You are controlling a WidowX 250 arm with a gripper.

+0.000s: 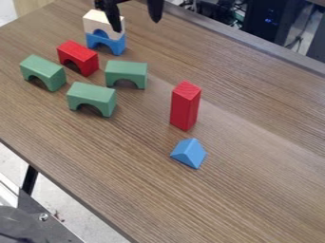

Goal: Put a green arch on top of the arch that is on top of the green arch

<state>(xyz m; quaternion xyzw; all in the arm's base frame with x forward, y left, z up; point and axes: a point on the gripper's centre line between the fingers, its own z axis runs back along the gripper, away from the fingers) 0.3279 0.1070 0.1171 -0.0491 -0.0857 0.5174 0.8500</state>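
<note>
At the view's top edge, the gripper (134,14) hangs fingers-down, its two fingers spread well apart.

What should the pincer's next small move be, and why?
Probably move the pincer above the nearest green arch: it hangs open and empty, that arch has nothing on top, and the cream arch tops the blue arch, a possible stack to build on.

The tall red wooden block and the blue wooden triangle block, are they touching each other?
Apart. The camera view shows a strip of brown table between the foot of the tall red block and the blue triangle block.
</note>
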